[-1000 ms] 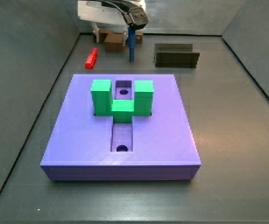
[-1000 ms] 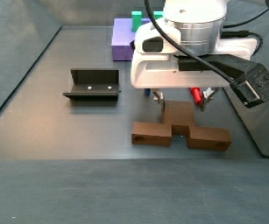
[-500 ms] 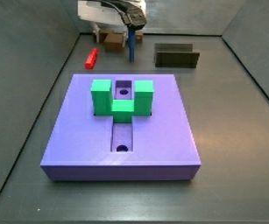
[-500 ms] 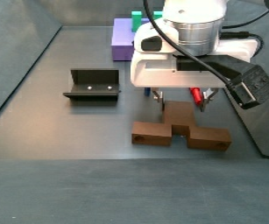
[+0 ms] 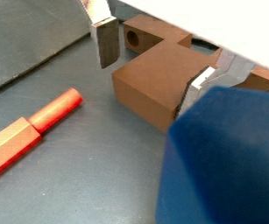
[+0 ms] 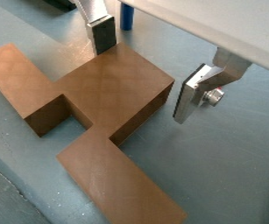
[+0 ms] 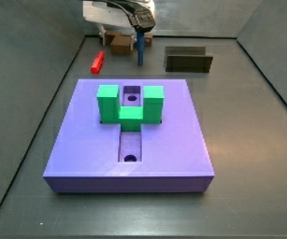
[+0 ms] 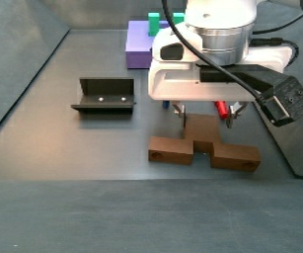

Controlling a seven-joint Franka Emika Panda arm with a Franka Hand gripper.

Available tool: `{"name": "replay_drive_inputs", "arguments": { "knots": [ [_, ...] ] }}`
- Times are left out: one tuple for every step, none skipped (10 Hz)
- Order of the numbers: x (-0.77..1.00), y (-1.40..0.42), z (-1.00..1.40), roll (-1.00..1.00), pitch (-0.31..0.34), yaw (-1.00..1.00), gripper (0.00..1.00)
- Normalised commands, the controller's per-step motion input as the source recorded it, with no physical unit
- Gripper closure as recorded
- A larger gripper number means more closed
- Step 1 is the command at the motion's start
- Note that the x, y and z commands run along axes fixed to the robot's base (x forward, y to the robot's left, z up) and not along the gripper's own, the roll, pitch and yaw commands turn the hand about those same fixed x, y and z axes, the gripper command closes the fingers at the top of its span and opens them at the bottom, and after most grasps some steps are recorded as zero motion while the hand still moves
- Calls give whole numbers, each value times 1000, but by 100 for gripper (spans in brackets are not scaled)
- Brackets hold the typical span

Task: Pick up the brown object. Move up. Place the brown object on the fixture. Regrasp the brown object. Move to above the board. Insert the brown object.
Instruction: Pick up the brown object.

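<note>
Tool [image 6: 146, 70] sits low over the brown object [image 6: 102, 96], its fingers [image 5: 105, 39] spread apart astride the block's stem, which lies on the floor beside the red peg [image 5: 29, 133].

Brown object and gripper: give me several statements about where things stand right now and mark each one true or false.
1. The gripper has its fingers either side of the brown object's stem, not yet closed on it. True.
2. The brown object is lifted off the floor. False: it lies flat on the floor.
3. The fixture is empty. True.
4. The red peg is standing in the board. False: it lies on the floor near the brown object.
5. A green piece sits on the board. True.
</note>
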Motion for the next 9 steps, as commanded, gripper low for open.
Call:
{"name": "replay_drive_inputs", "arguments": {
  "knots": [
    [0, 37, -163, -171, -59, -37, 0],
    [14, 23, -146, -166, -50, -34, 0],
    [29, 11, -103, -133, -24, -37, 0],
    [63, 0, -37, -69, 0, -40, 0],
    [54, 0, -37, -66, 0, -46, 0],
    [43, 0, -63, -67, 0, -49, 0],
    [40, 0, -66, -49, 0, -51, 0],
    [29, 0, -66, -53, 0, -51, 0],
    [26, 0, -131, -74, 0, -63, 0]
  ]
}}
